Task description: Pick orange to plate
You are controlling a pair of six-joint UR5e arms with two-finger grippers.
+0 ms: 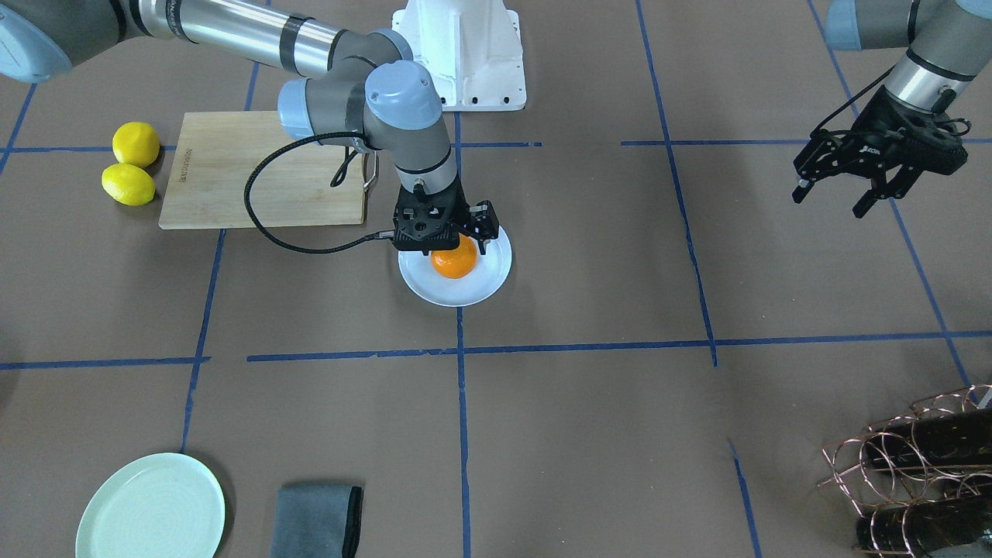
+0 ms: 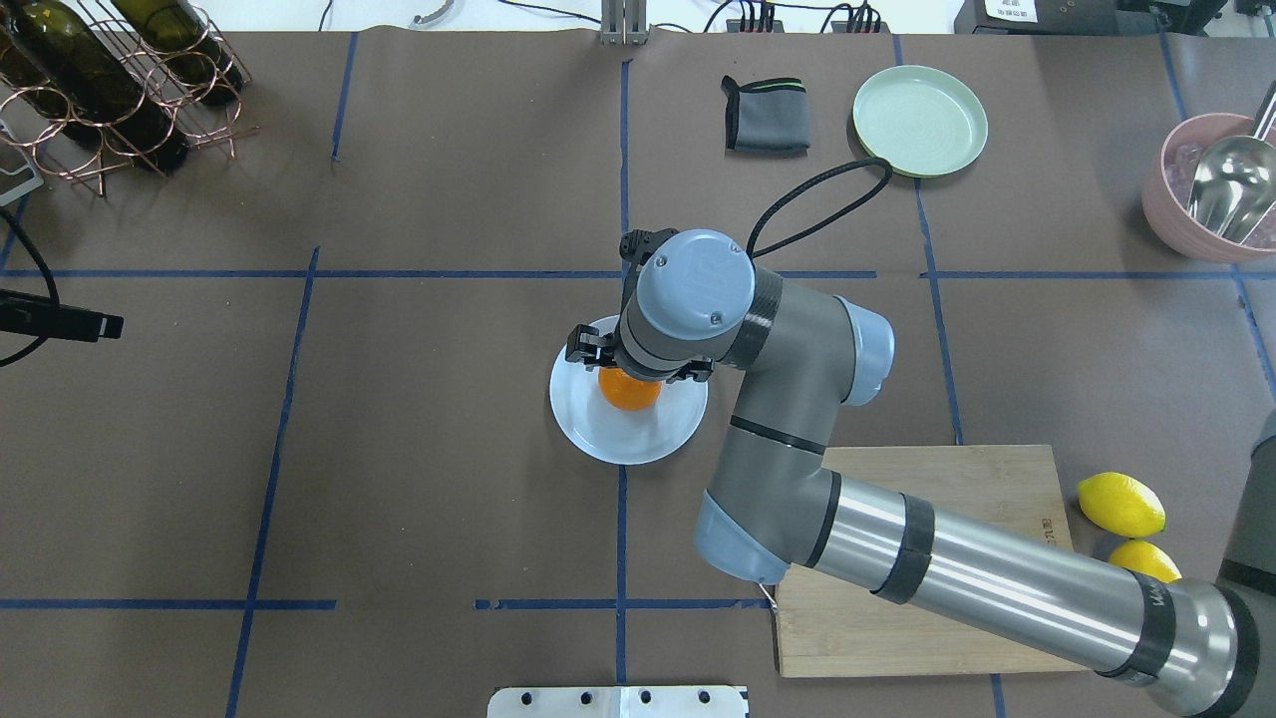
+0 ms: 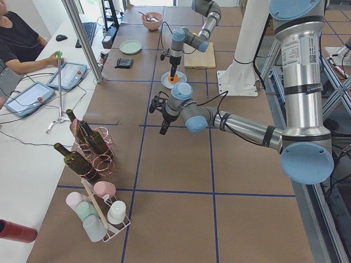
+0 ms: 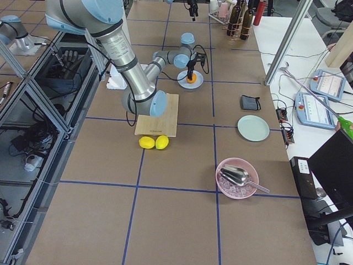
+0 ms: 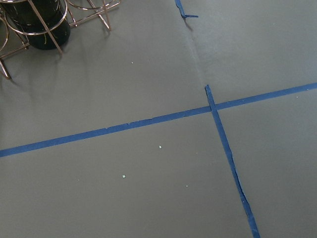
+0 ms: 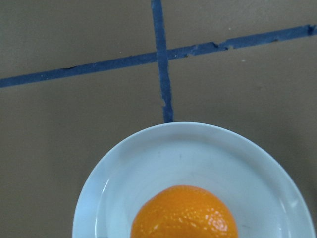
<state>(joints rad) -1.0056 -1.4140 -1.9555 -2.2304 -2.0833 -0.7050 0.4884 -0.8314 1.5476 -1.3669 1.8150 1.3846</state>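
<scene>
The orange [image 1: 454, 262] sits in the middle of the pale bluish-white plate [image 1: 487, 285], at the table's centre. My right gripper [image 1: 453, 246] points straight down over the plate with its fingers on either side of the fruit, still open. In the right wrist view the orange [image 6: 184, 213] fills the bottom edge against the plate [image 6: 188, 153]. Seen from overhead, the wrist covers the top of the orange [image 2: 630, 391]. My left gripper [image 1: 835, 201] hangs open and empty well off to the side, above bare table.
Two yellow lemons [image 1: 132, 164] lie beside a wooden cutting board [image 1: 260, 169]. A mint-green plate [image 1: 151, 508] and a folded grey cloth [image 1: 318, 519] are at the operators' edge. A copper wine rack with bottles [image 1: 914, 473] is at one corner, a pink bowl with a scoop [image 2: 1221, 189] at another.
</scene>
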